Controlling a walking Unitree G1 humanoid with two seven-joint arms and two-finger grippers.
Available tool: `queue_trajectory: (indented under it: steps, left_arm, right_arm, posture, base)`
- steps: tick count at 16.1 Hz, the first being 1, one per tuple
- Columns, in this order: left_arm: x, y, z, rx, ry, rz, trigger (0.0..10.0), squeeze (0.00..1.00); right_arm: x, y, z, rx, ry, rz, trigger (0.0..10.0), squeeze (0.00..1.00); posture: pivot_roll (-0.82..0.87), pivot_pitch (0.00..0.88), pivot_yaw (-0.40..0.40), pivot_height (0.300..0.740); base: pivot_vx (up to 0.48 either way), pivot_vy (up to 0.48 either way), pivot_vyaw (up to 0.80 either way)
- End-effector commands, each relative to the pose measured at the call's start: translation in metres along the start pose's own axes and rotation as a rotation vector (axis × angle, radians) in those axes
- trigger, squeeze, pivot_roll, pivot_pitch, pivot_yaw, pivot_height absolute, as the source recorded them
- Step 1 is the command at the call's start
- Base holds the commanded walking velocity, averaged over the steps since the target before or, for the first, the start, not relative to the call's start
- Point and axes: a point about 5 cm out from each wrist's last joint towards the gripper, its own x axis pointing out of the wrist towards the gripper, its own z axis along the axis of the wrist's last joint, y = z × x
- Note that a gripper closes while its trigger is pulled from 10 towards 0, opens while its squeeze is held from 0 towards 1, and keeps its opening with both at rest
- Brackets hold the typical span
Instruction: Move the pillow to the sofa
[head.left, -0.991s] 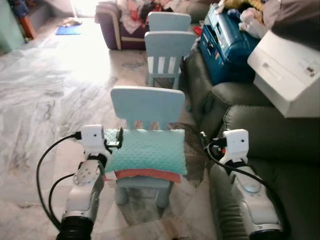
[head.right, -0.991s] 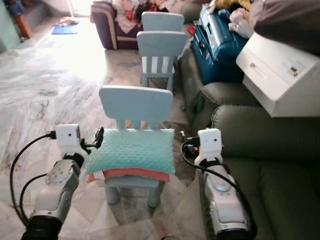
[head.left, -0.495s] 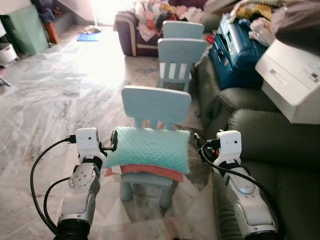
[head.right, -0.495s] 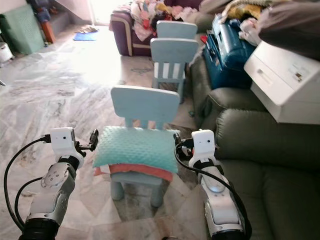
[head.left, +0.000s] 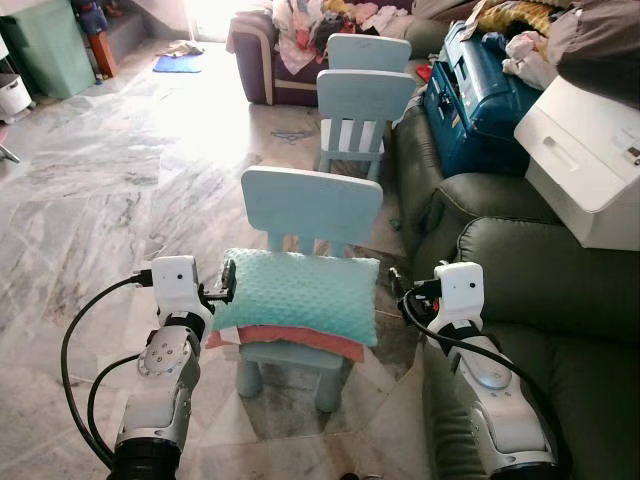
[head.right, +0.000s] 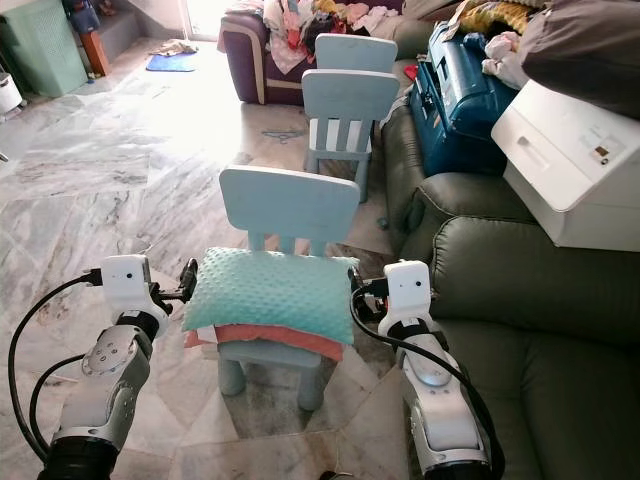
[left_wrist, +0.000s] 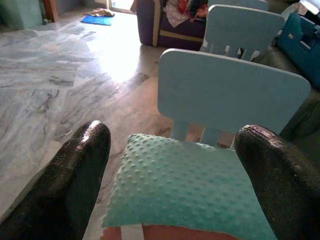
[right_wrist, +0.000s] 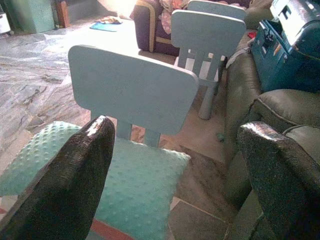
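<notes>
A teal dotted pillow lies on the seat of a small light-blue chair, on top of an orange cushion. My left gripper is at the pillow's left edge and my right gripper is just off its right edge. Both are open, fingers spread wide, holding nothing. The left wrist view looks along the fingers over the pillow. The right wrist view has only the pillow's right end showing between its fingers. The dark grey-green sofa is directly to the right of the chair.
A white box and a blue suitcase rest on the sofa further back. Two more light-blue chairs stand behind the first. A purple armchair piled with clothes stands at the back. Open marble floor lies to the left.
The whole picture has shifted as the camera moved. Both grippers keep their places beside the pillow, which still lies on the chair.
</notes>
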Motion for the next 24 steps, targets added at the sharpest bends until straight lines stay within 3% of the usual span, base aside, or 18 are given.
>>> queue_trajectory:
  steps: [1,7,24]
  left_arm:
    - [0.001,0.0005,-0.0014,-0.005,0.011,0.015,10.0,0.0]
    - [0.0026,-0.0004,-0.0051,-0.058,0.072,0.011,10.0,0.0]
    - [0.0027,0.0,-0.0051,-0.046,0.071,-0.027,10.0,0.0]
  right_arm:
    - [0.0003,-0.0045,0.003,-0.003,-0.005,-0.014,10.0,0.0]
    - [0.0016,-0.0042,0.0034,0.012,-0.003,-0.018,10.0,0.0]
    - [0.0009,-0.0047,0.0013,0.029,0.01,-0.02,10.0,0.0]
  posture:
    - [-0.11,0.101,-0.041,0.74]
    - [-0.11,0.102,-0.041,0.74]
    - [-0.11,0.096,-0.038,0.74]
  base:
    - [0.0,0.0,0.0]
    - [0.0,0.0,0.0]
    - [0.0,0.0,-0.14]
